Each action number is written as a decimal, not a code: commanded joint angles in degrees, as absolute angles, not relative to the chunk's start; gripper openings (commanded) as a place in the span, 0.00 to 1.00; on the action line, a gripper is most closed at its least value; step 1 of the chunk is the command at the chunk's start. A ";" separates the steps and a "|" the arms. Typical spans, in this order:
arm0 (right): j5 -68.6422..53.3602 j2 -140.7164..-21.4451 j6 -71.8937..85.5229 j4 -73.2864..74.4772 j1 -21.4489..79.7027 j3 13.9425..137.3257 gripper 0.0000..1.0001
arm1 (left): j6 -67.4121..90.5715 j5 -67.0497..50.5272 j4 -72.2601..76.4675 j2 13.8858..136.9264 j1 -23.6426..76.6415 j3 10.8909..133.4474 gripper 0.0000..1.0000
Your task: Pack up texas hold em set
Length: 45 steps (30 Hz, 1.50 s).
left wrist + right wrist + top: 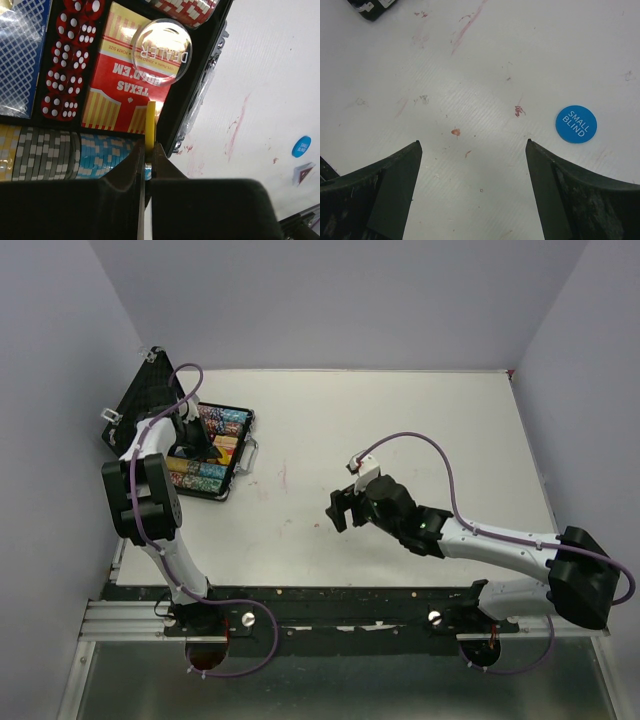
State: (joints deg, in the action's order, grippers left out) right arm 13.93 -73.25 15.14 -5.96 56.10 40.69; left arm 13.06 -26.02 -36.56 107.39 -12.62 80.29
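The black case (232, 455) lies open at the far left, its foam lid (145, 400) leaning back. My left gripper (148, 150) is over the case, shut on a yellow disc (150, 125) held on edge above the blue chips (107, 152). Inside are red dice (70, 65), a red card box (120, 95) with a clear dealer disc (161, 50) on it, and a blue deck (22, 55). My right gripper (472, 145) is open and empty above the table; a blue "small blind" disc (576, 124) lies just right of its fingertips. A dark triangular token (304, 172) lies near that disc.
White walls close in the table on the left, back and right. The case's corner (367, 7) shows at the top left of the right wrist view. Pink stains mark the tabletop (420, 420). The right arm (500, 540) stretches across the near right.
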 commanded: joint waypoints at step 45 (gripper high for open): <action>18.55 -82.08 23.38 14.49 45.10 50.09 0.98 | 9.41 -12.04 -38.76 81.31 3.15 75.33 0.69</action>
